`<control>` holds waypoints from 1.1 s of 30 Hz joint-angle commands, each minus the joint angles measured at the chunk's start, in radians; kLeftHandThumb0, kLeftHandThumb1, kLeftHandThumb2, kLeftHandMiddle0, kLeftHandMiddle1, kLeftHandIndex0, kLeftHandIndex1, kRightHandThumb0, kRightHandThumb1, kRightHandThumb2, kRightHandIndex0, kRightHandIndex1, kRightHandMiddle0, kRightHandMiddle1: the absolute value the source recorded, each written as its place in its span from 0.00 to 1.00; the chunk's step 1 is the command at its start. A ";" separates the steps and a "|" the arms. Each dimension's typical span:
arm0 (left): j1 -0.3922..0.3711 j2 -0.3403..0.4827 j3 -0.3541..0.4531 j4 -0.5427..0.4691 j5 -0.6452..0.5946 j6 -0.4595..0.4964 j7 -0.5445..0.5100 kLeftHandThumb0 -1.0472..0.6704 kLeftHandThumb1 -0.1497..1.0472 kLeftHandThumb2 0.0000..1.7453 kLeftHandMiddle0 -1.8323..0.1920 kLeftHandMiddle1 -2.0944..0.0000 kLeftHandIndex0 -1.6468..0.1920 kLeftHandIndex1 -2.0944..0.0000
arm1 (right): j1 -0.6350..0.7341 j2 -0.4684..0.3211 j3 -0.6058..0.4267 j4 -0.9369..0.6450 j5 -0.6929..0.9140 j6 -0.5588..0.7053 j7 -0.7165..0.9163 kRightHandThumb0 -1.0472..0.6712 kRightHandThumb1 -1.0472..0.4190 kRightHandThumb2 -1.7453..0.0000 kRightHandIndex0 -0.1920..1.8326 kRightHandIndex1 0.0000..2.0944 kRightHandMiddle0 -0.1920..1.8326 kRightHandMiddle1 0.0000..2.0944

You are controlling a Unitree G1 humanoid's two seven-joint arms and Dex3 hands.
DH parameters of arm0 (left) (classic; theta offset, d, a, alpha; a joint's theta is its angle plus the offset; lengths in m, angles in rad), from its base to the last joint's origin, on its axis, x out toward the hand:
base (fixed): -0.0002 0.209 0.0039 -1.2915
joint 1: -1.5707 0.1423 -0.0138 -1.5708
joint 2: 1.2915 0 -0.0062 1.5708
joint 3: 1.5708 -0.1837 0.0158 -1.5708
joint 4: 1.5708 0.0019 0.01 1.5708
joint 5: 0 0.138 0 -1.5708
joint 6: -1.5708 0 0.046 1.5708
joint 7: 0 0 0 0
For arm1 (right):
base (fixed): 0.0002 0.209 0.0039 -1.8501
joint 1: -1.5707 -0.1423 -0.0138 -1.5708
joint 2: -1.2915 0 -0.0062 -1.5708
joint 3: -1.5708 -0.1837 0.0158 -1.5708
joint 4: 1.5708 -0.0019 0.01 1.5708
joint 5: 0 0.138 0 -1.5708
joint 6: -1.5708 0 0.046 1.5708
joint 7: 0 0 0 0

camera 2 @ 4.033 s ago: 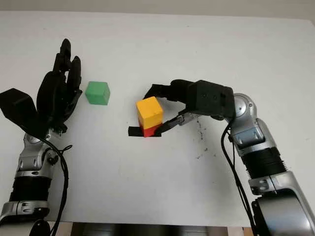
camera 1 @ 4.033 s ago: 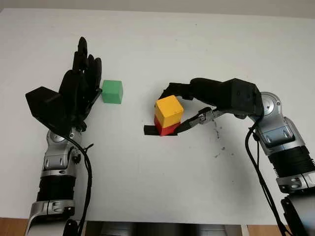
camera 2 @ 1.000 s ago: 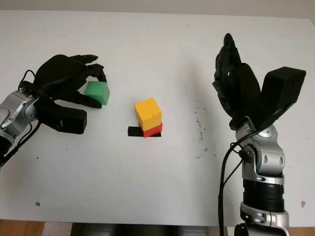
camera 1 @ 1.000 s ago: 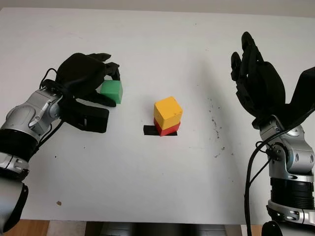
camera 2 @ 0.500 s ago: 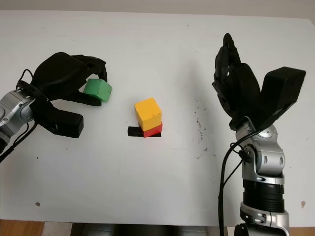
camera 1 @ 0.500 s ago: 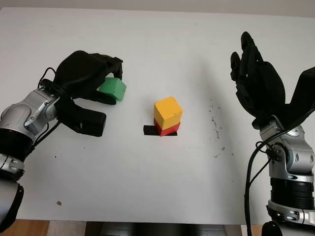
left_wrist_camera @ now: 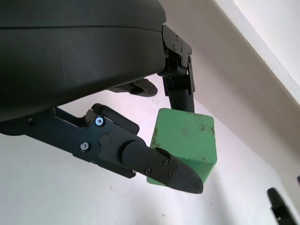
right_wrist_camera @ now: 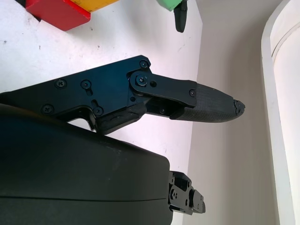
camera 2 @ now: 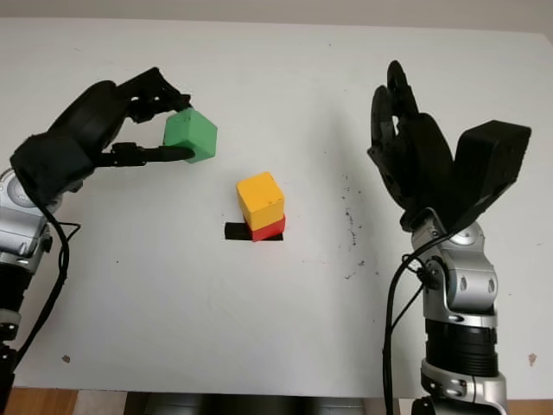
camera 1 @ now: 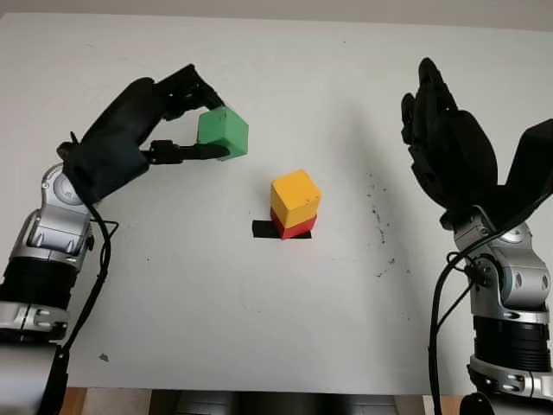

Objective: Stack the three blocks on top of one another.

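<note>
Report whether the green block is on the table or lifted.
Lifted: the left robot hand pinches the green block above the table, tilted.

At the tabletop [camera 1: 259, 328] centre, one block [camera 1: 295, 196] sits on another [camera 1: 294, 227]. At ten o'clock from them, the left hand [camera 1: 186, 121] holds a third block [camera 1: 223, 132] aloft. The right hand [camera 1: 449, 156], open, stands at three o'clock.

Bare table [camera 1: 216, 285] between raised green block [camera 1: 222, 133] and yellow-on-red stack [camera 1: 295, 204].
</note>
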State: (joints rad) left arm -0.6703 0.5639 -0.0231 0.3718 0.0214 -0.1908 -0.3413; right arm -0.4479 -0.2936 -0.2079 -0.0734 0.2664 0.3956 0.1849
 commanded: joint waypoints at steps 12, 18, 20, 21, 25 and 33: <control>0.062 -0.013 0.046 -0.413 -0.068 0.428 -0.064 0.32 1.00 0.10 0.85 0.98 0.67 0.20 | 0.017 0.009 0.014 -0.021 -0.028 -0.014 -0.011 0.19 0.00 0.64 0.00 0.00 0.00 0.00; -0.072 0.063 -0.007 -0.520 -0.043 0.644 -0.186 0.35 1.00 0.07 0.83 0.97 0.66 0.21 | 0.008 0.014 0.024 -0.006 -0.032 -0.013 -0.010 0.19 0.00 0.65 0.00 0.00 0.00 0.00; -0.121 0.086 -0.031 -0.541 -0.031 0.700 -0.229 0.34 1.00 0.07 0.83 0.97 0.65 0.22 | 0.002 0.020 0.028 0.010 -0.035 -0.026 -0.010 0.19 0.00 0.65 0.00 0.00 0.00 0.00; -0.136 0.093 -0.039 -0.546 -0.023 0.716 -0.242 0.34 1.00 0.07 0.82 0.97 0.64 0.23 | -0.001 0.022 0.030 0.016 -0.038 -0.034 -0.009 0.19 0.00 0.65 0.00 0.00 0.00 0.00; -0.207 0.122 -0.084 -0.583 0.015 0.773 -0.292 0.36 1.00 0.05 0.81 0.97 0.62 0.24 | -0.019 0.036 0.040 0.055 -0.040 -0.066 -0.005 0.20 0.00 0.65 0.00 0.00 0.00 0.00; -0.272 0.137 -0.135 -0.636 0.058 0.814 -0.359 0.40 1.00 0.04 0.80 0.97 0.61 0.25 | -0.042 0.055 0.056 0.116 -0.049 -0.105 0.005 0.20 0.00 0.64 0.00 0.00 0.00 0.00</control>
State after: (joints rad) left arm -0.9102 0.6917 -0.1498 -0.2375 0.0755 0.6216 -0.6912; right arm -0.4832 -0.2418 -0.1577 0.0399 0.2199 0.3078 0.1842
